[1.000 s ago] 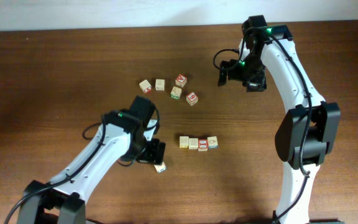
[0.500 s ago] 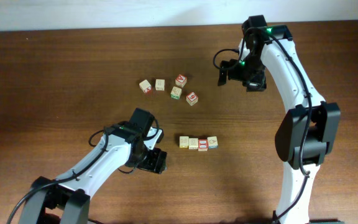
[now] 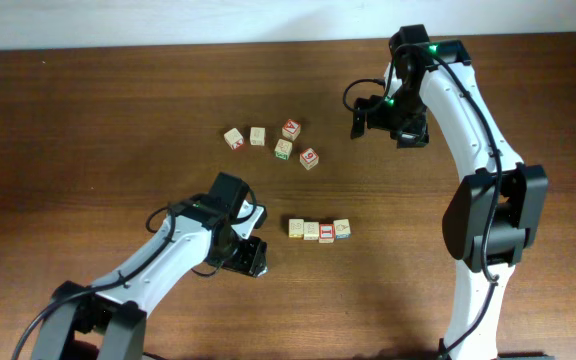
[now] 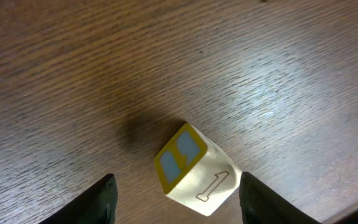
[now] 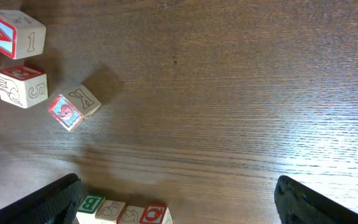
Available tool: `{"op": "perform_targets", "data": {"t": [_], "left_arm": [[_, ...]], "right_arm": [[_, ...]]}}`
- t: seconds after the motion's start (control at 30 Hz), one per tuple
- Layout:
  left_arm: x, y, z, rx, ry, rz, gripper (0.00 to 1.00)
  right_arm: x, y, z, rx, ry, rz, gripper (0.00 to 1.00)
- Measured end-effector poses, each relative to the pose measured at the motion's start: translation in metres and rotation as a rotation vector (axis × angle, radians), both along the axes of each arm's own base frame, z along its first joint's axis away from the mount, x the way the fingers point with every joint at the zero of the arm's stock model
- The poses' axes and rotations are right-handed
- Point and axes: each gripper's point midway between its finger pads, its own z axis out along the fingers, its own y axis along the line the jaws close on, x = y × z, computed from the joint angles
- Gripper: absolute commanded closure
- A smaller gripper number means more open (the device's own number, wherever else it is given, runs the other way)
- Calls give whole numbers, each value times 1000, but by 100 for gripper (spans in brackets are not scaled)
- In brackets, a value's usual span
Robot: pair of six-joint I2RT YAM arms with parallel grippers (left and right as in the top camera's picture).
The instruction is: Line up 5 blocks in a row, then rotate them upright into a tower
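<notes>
A pale block with a yellow-framed blue face and an outlined 1 lies tilted on the table between my left gripper's fingers. The jaws stand open on either side of it. Its right corner is close to the right finger, and a wide gap shows on the left. From overhead the left gripper hides this block. Four more blocks sit in a row: a yellowish one, a pale one, a red-framed one and a blue-edged one. My right gripper hangs open and empty, far back right.
Behind the row lies a loose cluster of other cubes, among them one with a red 6 and two at the left. In the right wrist view a red-A cube, a 5 cube and a K cube show.
My left gripper has shifted right and come down over the yellow-framed block, which showed beside it a second ago. Its jaws have narrowed. The right arm has not moved.
</notes>
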Motion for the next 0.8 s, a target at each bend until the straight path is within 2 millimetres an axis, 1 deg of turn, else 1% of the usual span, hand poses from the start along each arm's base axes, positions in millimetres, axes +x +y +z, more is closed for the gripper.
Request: {"op": "perform_targets", "data": {"t": [0.1,0.2,0.33,0.43,0.5,0.7,0.8], "left_arm": [[-2,-2,-3,-8,21,3,47],[-3,-3,-3,-17,27,14,58],[-2,-7,-2,-35,33,35,64],[0,-9,-1,-42,36,70,70],[2,-10,-1,-43,43,122,71],[5,-9,1,-37,78,262,79],[7,-9,2,-38,84,299,82]], "right_arm": [[-1,0,0,0,4,0,1],[-1,0,0,0,4,0,1],[-1,0,0,-1,4,0,1],[-1,0,0,-1,4,0,1],[-1,0,0,-1,5,0,1],[-1,0,0,-1,6,0,1],[-1,0,0,-1,6,0,1]]}}
